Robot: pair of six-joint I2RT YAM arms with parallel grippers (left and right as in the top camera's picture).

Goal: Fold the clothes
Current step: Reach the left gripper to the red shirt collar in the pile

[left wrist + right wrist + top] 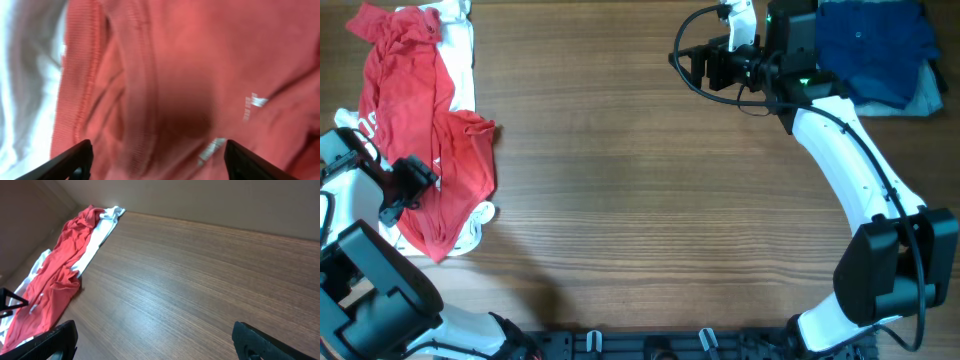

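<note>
Right, your left gripper [157, 150] is spread wide and grips nothing. The red shirt [420, 130] lies directly beneath its jaws, its length running ahead of them. Your right gripper [692, 66], also spread and empty, is well apart from the shirt.
</note>
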